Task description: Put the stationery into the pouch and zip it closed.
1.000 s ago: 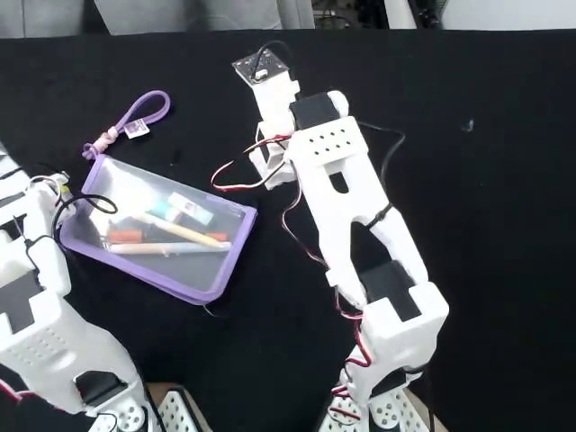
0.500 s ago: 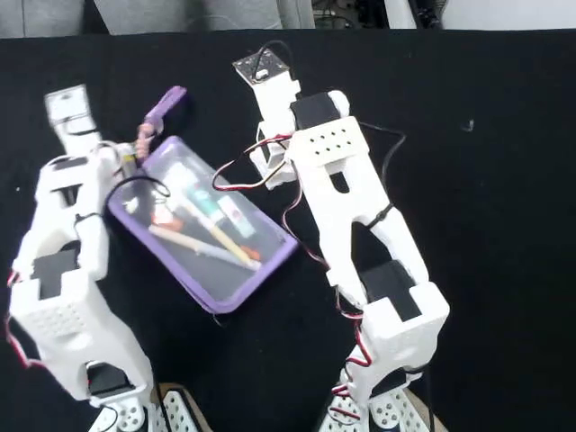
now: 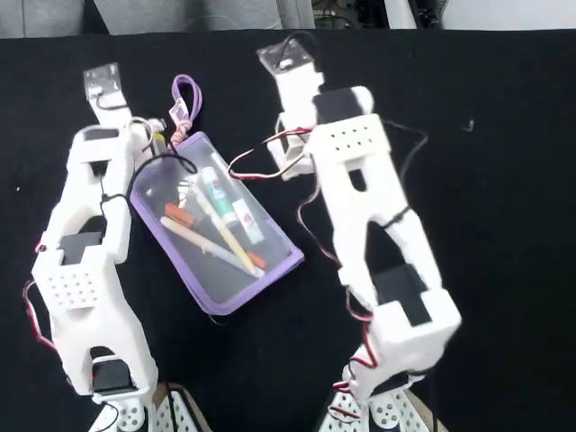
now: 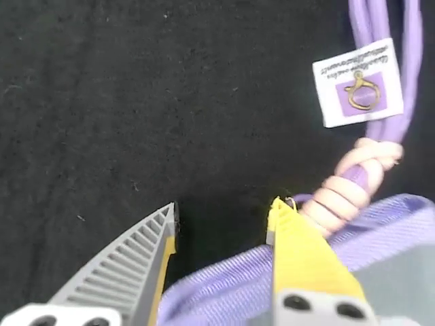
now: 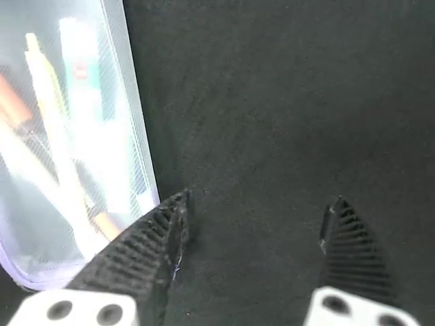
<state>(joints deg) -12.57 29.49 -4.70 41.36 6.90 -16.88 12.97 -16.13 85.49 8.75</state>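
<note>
Right now the pouch [image 3: 220,284], clear w/ purple trim, lies flat on the black worktop [image 3: 486,225] btwn the two arms. Its long axis runs on a diagonal: the strap end points away from the arm bases & toward the left arm [image 3: 85,261], the opp. end points back toward the bases & toward the right arm [image 3: 378,207]. The purple strap [image 3: 177,90] loops out beyond the pouch's far end, w/ a pinkish knot [image 4: 353,170] where it joins the pouch corner & a small white tag [image 4: 357,83] on the cord just past the knot. The stationery [image 3: 220,229] is inside: several pens etc. lying roughly along the pouch's long axis, incl. a yellowish pen, an orange item & a white-and-green one. Can't tell if the zip is done up. The left pincer [image 4: 224,207] is at the pouch's strap corner, jaws approx. half apart, holding nothing. Its yellow-faced finger [image 4: 292,251] sits over the purple edge just beside the knot, the grey ribbed finger [image 4: 136,265] is over bare worktop off the pouch, & the purple edge passes btwn them. Contact w/ the pouch: can't tell. The right pincer [image 5: 262,200] is wide open & empty over bare worktop just beside the pouch's long side. One black finger [image 5: 146,251] is near the pouch's edge, the other is further from the pouch.
</note>
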